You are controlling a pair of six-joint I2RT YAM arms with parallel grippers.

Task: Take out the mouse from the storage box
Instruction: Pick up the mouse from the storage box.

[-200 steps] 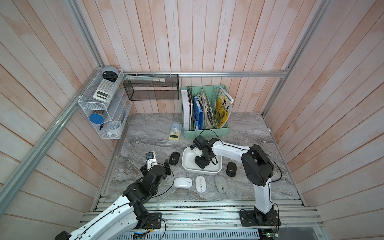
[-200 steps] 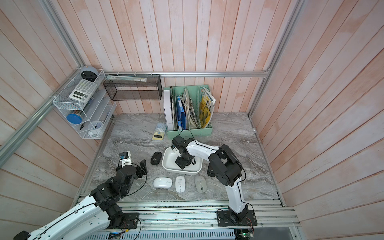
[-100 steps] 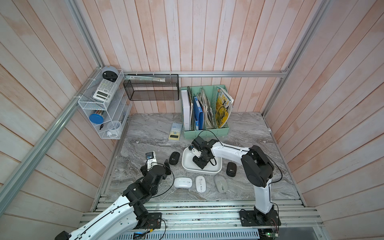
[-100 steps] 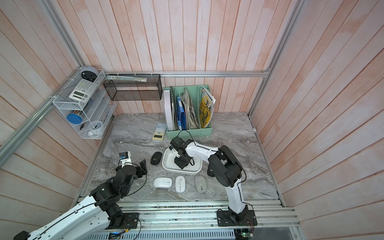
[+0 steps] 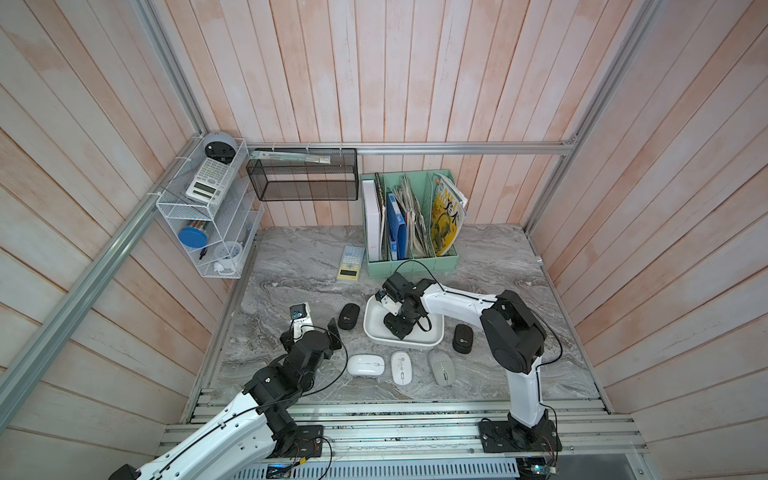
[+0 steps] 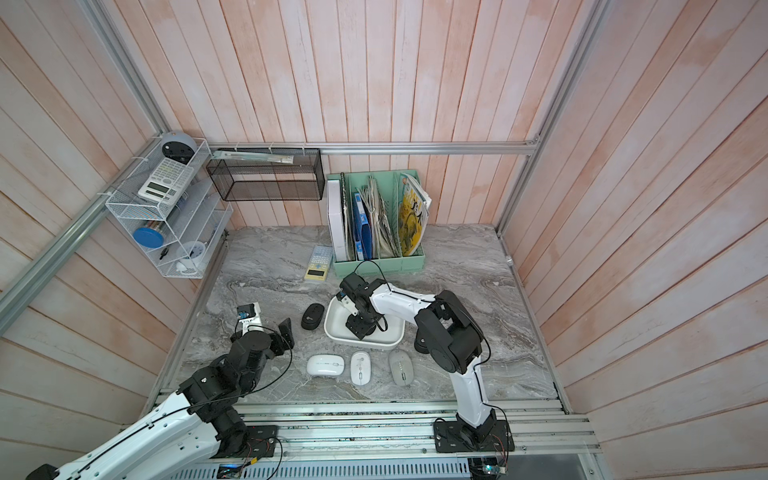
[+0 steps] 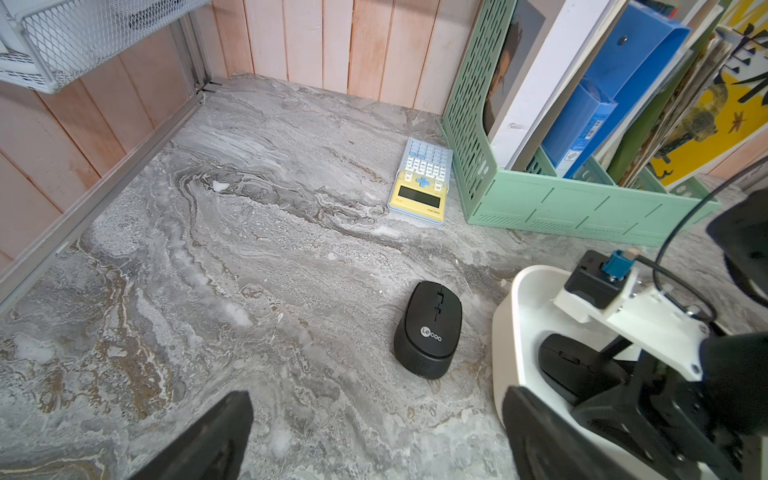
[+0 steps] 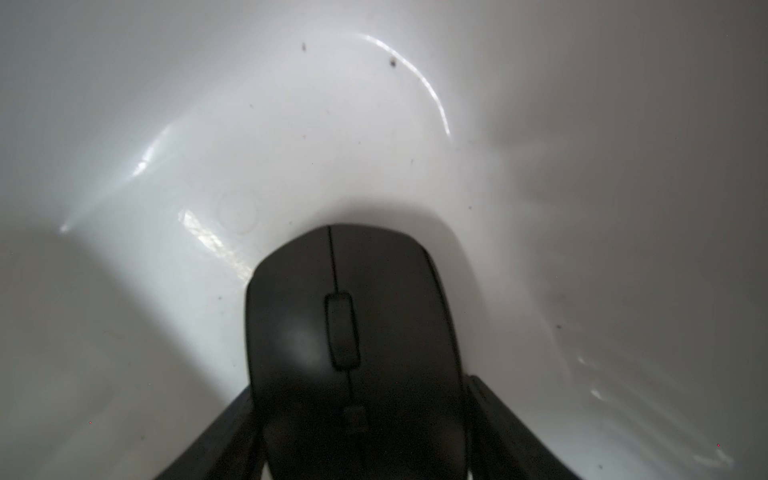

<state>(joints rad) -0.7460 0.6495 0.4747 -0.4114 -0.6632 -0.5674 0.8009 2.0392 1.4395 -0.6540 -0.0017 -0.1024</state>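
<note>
The white storage box (image 5: pixel 432 340) (image 6: pixel 332 330) sits mid-table. Inside it lies a black mouse (image 8: pixel 353 324) (image 7: pixel 573 370). My right gripper (image 5: pixel 397 328) (image 6: pixel 359 326) (image 8: pixel 359 388) reaches down into the box, and its two dark fingers press against both sides of the mouse, shut on it. The mouse rests low against the box floor. In both top views the gripper hides the mouse. My left gripper (image 5: pixel 311 328) (image 7: pixel 376 415) hovers over the table to the left of the box, open and holding nothing.
A black mouse (image 5: pixel 348 316) lies just left of the box, another black one (image 5: pixel 462 337) to its right. Two white mice (image 5: pixel 365 365) (image 5: pixel 401 367) and a grey one (image 5: pixel 441 366) lie in front. A calculator (image 5: pixel 351 262) and a green file organiser (image 5: pixel 411 262) stand behind.
The right gripper's jaws have narrowed onto the black mouse inside the box, and the wrist has shifted slightly. The left arm has not moved.
</note>
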